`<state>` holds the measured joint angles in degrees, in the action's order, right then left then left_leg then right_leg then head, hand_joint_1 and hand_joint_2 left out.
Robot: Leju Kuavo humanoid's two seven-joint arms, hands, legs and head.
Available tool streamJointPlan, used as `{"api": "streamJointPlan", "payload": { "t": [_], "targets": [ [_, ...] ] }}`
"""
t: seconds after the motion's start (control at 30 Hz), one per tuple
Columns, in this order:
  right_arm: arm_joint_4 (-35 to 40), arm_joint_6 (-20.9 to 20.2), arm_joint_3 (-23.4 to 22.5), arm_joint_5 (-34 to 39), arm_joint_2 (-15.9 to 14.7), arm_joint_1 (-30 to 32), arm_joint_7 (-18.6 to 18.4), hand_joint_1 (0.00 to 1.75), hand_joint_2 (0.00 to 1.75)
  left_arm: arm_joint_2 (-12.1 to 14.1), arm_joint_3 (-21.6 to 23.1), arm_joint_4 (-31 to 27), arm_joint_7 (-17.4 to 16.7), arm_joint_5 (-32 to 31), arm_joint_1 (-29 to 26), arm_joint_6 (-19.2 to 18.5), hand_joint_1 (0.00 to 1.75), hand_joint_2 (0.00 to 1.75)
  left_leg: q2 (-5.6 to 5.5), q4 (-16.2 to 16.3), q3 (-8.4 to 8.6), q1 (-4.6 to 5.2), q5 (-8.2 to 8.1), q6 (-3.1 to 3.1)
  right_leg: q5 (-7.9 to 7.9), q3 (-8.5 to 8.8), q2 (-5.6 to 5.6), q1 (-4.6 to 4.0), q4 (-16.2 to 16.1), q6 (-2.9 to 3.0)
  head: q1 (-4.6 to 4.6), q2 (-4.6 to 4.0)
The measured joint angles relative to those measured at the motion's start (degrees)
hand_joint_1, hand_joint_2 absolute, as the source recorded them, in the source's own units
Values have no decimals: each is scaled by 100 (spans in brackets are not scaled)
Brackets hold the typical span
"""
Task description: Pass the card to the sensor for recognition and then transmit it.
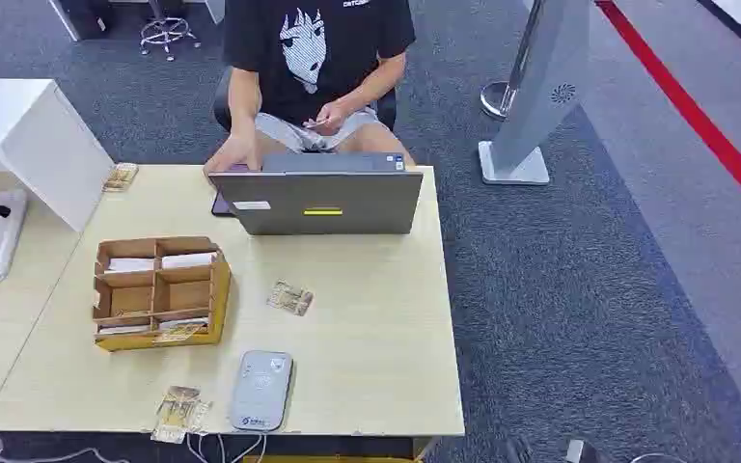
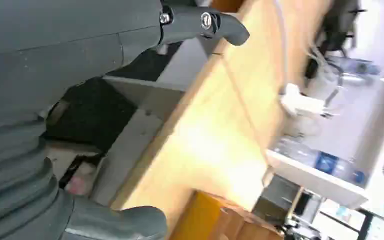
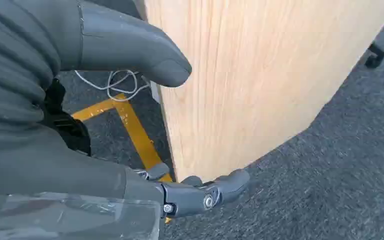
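Now card (image 1: 290, 298) is lying flat just right of wooden organizer (image 1: 159, 291), long axis tilted toward sensor (image 1: 261, 390). Left hand (image 2: 80, 125) & right hand (image 3: 105, 115) are hanging released, fingers apart, grasping nothing.

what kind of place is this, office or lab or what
Most likely an office or lab test area: a person sits at a light wooden desk behind an open laptop, on grey carpet with a red floor line, with a grey card sensor and a cardboard organizer laid out.
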<state>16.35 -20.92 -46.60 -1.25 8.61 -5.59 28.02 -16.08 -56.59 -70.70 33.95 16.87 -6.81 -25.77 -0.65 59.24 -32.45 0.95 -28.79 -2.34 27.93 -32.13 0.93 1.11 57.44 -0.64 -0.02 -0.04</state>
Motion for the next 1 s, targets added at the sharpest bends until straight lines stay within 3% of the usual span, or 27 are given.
{"api": "streamJointPlan", "payload": {
  "t": [0.27, 0.53, 0.73, 1.0],
  "targets": [
    [0, 55, -133, -107, 33, -3, 144, 0, 175, -118, 581, -1532, 186, -57, -370, 547, 0, 175, 0, 0, 1, 0, 0, 0, 0, 0, 0, 0, 0, 0, 0, 0],
    [0, 212, -164, -336, 87, -37, 247, 0, 175, -112, 1471, -2630, 314, -877, -495, 1152, 0, 175, 0, 1, 3, 0, 4, 4, -1, 1, 0, 0, 0, 0, 0, 0],
    [-2, 365, -164, -566, 144, -121, 260, 0, 175, 24, 2194, -2980, 323, -1828, -335, 1650, 0, 175, 1, 1, 5, 0, 5, 5, -4, 1, 1, 0, 0, 3, -2, 0],
    [-17, 553, -92, -881, 216, -238, 258, 0, 175, 356, 2987, -3000, 54, -3135, 148, 2182, 0, 175, 2, 1, 5, 0, 7, 5, -6, 0, 1, 0, 3, 4, -2, 0]
  ]
}}
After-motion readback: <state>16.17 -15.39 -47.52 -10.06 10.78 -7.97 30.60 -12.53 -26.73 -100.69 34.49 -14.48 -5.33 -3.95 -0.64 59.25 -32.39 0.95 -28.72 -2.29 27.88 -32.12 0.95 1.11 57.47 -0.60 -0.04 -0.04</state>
